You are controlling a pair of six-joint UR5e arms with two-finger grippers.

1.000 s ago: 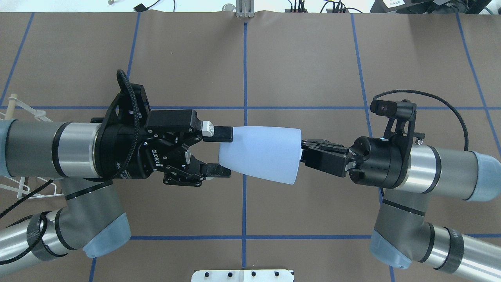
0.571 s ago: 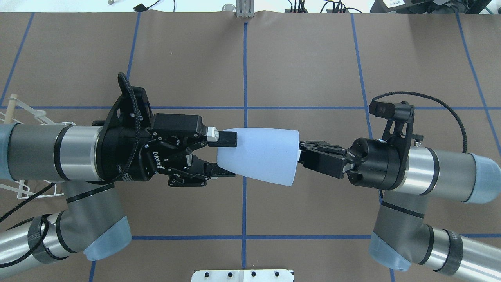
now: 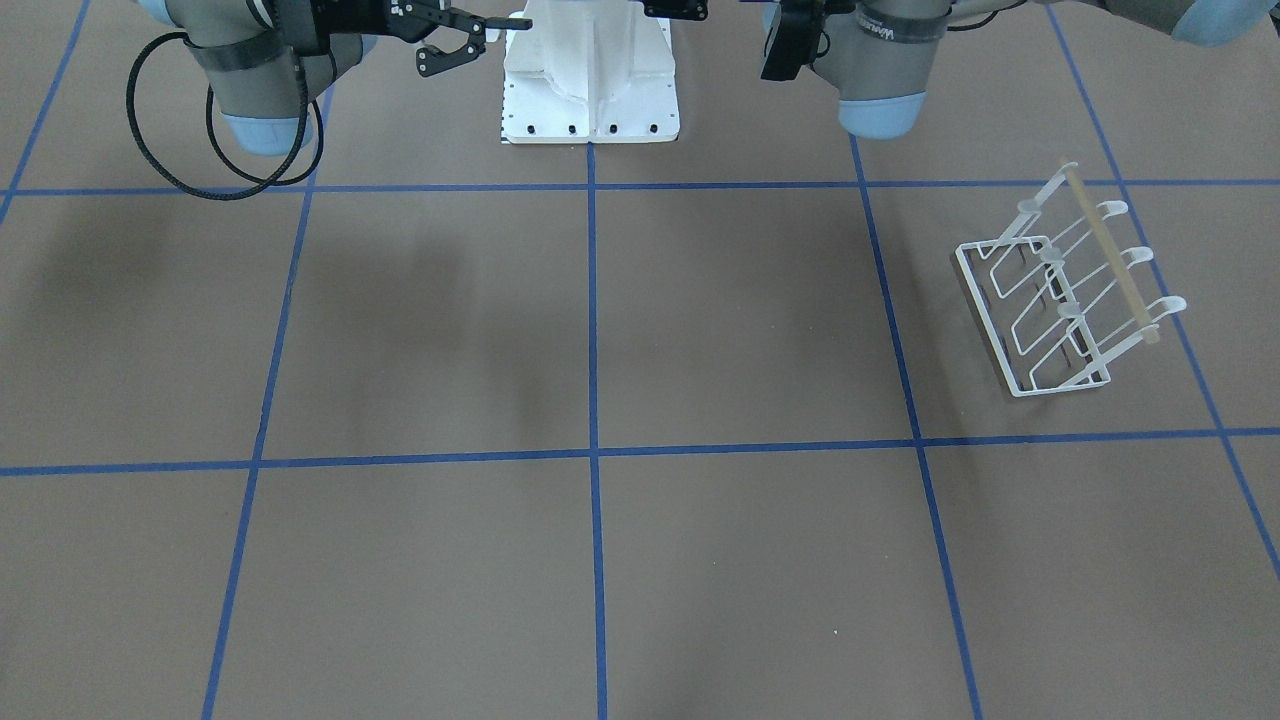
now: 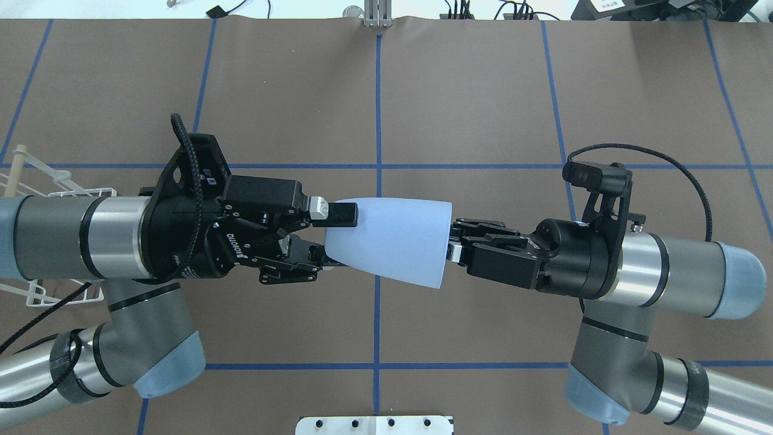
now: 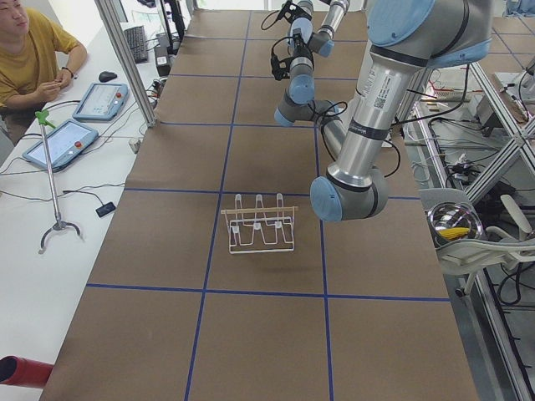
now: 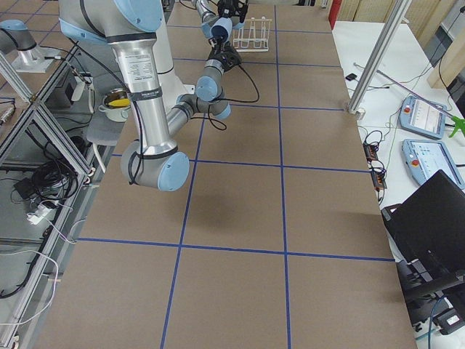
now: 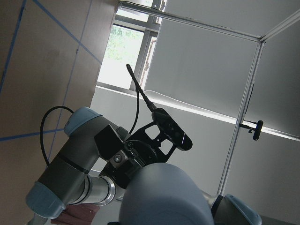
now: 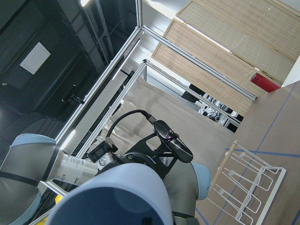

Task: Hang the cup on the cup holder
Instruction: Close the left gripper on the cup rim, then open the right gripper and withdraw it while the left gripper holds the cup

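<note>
Cup (image 4: pixel 392 241): left gripper (image 4: pixel 336 238) clamps its base; right gripper (image 4: pixel 454 243) is letting go of its rim.

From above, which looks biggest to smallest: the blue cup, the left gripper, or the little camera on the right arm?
1. left gripper: biggest.
2. cup: next.
3. camera: clearly smallest.

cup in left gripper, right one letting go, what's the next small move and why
Probably have the right gripper keep opening its fingers and release the rim: the left gripper looks clamped on the narrow end of the cup, and the cup holder stands on the left arm's side.
</note>
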